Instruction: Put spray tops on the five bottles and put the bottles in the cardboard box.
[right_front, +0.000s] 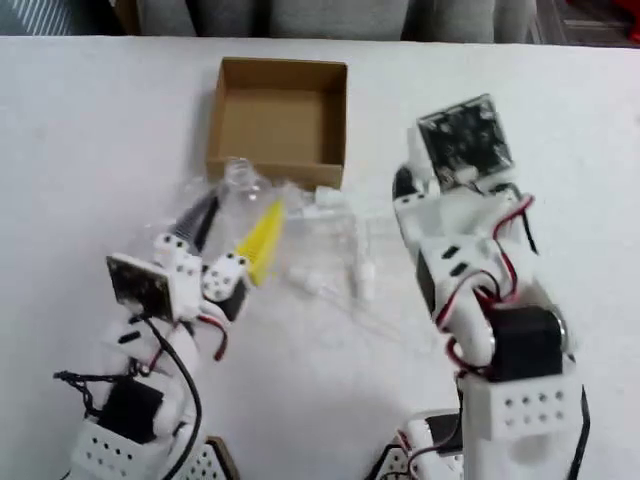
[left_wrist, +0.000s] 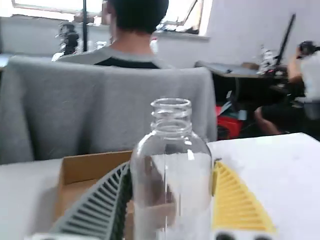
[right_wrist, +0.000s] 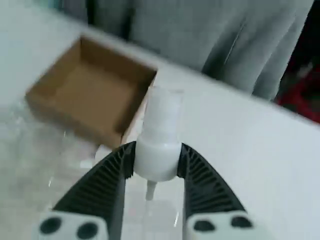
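Between the right gripper's (right_wrist: 157, 152) narrowed jaws sits a white spray top (right_wrist: 159, 127), stem down, with that arm stretched forward to the right of the cardboard box (right_front: 275, 115). Near the box's front wall the left gripper (left_wrist: 171, 172), its arm angled in low, clamps a clear bottle (left_wrist: 171, 140) upright, neck bare. Capping this bottle looks to be the step in hand; next the top needs centring over that neck, lowering and twisting. Loose bottles and tops (right_front: 345, 260) lie before the box.
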